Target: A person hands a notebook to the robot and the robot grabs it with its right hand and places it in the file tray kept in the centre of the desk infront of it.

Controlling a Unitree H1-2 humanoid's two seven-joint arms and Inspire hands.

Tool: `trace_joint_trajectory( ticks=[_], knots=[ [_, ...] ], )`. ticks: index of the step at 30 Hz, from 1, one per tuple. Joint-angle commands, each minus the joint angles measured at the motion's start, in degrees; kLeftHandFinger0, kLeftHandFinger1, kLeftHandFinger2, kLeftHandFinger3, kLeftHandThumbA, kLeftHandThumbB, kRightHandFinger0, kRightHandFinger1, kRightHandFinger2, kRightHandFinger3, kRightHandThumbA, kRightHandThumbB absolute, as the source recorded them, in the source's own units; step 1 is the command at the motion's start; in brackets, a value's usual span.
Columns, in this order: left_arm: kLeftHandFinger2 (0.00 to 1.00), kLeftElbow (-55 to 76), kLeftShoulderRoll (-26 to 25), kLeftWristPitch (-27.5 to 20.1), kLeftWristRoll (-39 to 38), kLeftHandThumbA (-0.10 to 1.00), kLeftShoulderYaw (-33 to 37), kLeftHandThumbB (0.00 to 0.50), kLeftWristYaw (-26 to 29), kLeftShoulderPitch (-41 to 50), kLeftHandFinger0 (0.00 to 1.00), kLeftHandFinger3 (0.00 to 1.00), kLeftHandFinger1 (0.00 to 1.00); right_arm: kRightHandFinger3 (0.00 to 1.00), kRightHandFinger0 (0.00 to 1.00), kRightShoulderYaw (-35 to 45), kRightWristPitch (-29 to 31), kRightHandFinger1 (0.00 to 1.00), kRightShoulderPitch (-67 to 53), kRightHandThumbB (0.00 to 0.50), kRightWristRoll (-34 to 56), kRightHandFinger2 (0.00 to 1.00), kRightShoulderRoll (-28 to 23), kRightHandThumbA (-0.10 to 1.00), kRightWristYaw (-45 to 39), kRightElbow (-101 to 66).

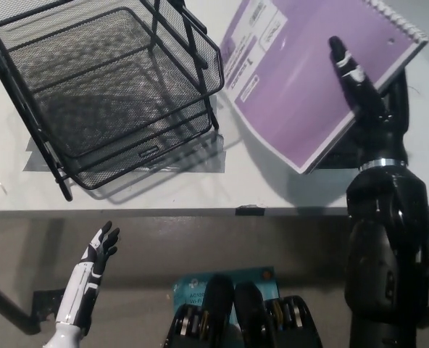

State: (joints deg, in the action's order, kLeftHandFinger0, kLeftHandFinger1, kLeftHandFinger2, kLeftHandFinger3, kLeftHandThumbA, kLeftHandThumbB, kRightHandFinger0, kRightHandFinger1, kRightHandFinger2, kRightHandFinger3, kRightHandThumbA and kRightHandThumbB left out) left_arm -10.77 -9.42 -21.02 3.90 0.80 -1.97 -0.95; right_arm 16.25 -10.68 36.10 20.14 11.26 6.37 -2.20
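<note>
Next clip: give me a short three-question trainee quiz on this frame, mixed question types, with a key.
1. True or false: the purple notebook already lies inside the wire file tray.
2. Which hand holds the notebook? A) the white left hand B) the black right hand
3. Fill in: the left hand rests below the desk edge, fingers ____.

Key: 1 false, it is held up to the right of the tray. 2 B. 3 apart.
</note>
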Motion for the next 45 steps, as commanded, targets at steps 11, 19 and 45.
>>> trace_joint_trajectory(
  ticks=[11,19,45],
  knots=[
    [1.00,1.1,-0.9,-0.5,-0.6,1.00,-0.2,0.500,-0.9,-0.7,1.00,1.00,1.00,0.00,0.00,0.6,2.3,0.00,4.7,0.141,-0.8,0.00,-0.2,1.00,6.4,-12.6],
    [1.00,1.2,-1.2,-0.6,-0.5,1.00,-0.2,0.500,-1.0,-0.8,1.00,1.00,1.00,0.00,0.00,-3.4,7.6,0.00,6.9,0.160,-11.3,0.00,-4.2,1.00,6.1,-13.2],
    [1.00,0.8,-1.6,-0.8,0.2,1.00,0.6,0.500,-1.5,-1.2,1.00,1.00,1.00,0.00,0.00,-18.6,15.5,0.00,19.2,0.064,-39.0,0.00,-9.9,1.00,12.3,0.0]
  ],
)
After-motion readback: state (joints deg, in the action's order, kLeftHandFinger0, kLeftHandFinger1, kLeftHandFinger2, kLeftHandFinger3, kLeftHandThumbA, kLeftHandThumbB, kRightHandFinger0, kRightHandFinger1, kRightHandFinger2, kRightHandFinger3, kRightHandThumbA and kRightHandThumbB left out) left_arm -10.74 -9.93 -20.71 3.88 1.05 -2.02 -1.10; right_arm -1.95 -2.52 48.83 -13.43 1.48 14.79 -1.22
